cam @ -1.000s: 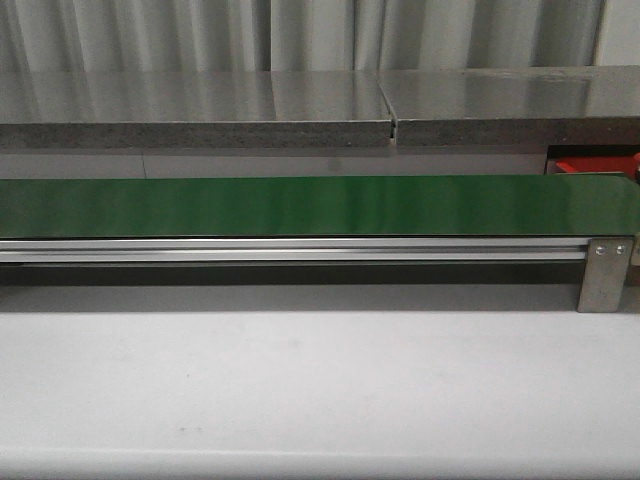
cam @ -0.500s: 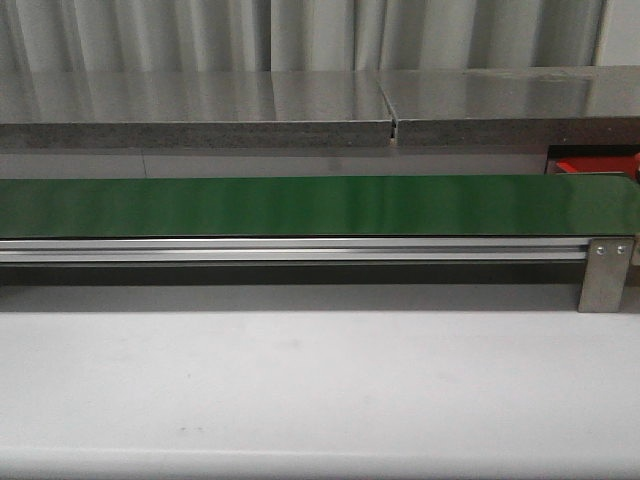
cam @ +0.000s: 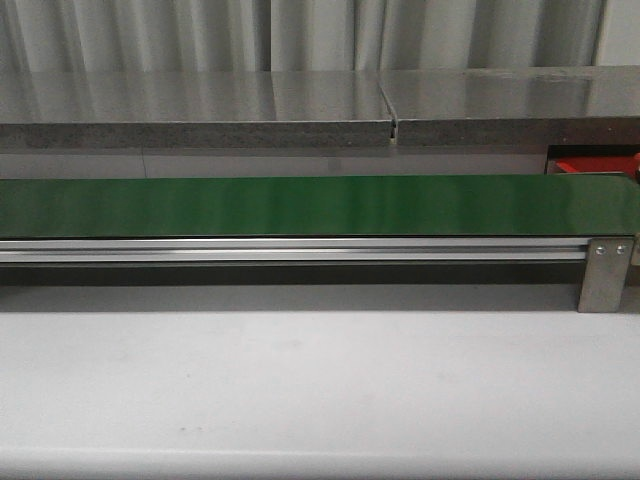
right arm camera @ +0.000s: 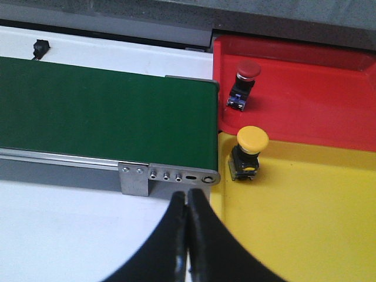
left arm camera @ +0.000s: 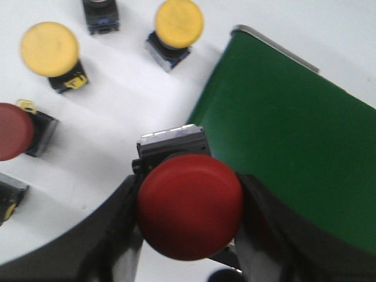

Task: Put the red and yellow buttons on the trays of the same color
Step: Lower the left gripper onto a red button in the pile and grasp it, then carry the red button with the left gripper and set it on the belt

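In the left wrist view my left gripper (left arm camera: 189, 211) is shut on a red button (left arm camera: 189, 205), held above the white table beside the end of the green belt (left arm camera: 294, 135). Two yellow buttons (left arm camera: 50, 50) (left arm camera: 178, 24) and another red button (left arm camera: 13, 130) lie on the table beyond it. In the right wrist view my right gripper (right arm camera: 188, 205) is shut and empty, near the belt's end bracket (right arm camera: 170, 175). A red button (right arm camera: 245, 79) stands on the red tray (right arm camera: 317, 100), and a yellow button (right arm camera: 251, 150) on the yellow tray (right arm camera: 294, 217). Neither gripper shows in the front view.
The green belt (cam: 320, 205) runs across the front view with an aluminium rail (cam: 290, 252) below it and a grey counter (cam: 200, 105) behind. A corner of the red tray (cam: 595, 165) shows at the right. More dark button bodies (left arm camera: 101, 13) (left arm camera: 9, 197) lie near the left gripper.
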`<act>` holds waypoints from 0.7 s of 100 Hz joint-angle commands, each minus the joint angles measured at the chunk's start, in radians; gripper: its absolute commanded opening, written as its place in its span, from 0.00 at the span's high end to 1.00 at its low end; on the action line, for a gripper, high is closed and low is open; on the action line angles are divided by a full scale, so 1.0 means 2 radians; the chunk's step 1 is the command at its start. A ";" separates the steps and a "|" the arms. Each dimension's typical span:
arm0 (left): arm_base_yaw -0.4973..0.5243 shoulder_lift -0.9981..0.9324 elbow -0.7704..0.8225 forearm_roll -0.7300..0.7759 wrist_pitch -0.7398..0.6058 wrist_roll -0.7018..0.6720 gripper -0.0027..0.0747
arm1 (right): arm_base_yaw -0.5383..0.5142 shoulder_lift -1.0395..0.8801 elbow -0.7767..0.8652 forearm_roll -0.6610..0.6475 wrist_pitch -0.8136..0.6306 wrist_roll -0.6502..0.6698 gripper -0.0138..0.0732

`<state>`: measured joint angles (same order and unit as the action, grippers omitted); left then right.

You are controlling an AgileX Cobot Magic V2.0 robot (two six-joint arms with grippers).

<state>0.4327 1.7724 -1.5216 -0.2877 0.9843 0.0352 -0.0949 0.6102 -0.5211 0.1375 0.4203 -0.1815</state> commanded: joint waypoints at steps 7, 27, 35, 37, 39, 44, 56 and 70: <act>-0.034 -0.019 -0.017 -0.014 -0.018 0.004 0.79 | 0.000 -0.002 -0.013 0.004 -0.037 -0.003 0.92; -0.059 -0.007 -0.017 -0.012 -0.020 0.021 0.79 | 0.000 -0.002 -0.013 0.004 -0.037 -0.003 0.92; -0.059 0.004 -0.017 -0.012 -0.007 0.021 0.79 | 0.000 -0.002 -0.013 0.004 -0.037 -0.003 0.92; -0.059 0.006 -0.017 -0.012 -0.004 0.021 0.79 | 0.000 -0.002 -0.013 0.004 -0.037 -0.003 0.92; -0.059 0.009 -0.017 -0.012 -0.003 0.021 0.79 | 0.000 -0.002 -0.013 0.004 -0.037 -0.003 0.92; -0.059 0.012 -0.017 -0.013 -0.004 0.021 0.78 | 0.000 -0.002 -0.013 0.004 -0.037 -0.003 0.92; -0.059 0.012 -0.020 -0.026 -0.002 0.034 0.64 | 0.000 -0.002 -0.013 0.004 -0.037 -0.003 0.92; -0.059 0.012 -0.046 -0.037 0.010 0.041 0.31 | 0.000 -0.002 -0.013 0.004 -0.037 -0.003 0.92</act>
<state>0.3199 1.8494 -1.5484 -0.3189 1.0116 0.1095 -0.0949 0.6102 -0.5211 0.1375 0.4203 -0.1815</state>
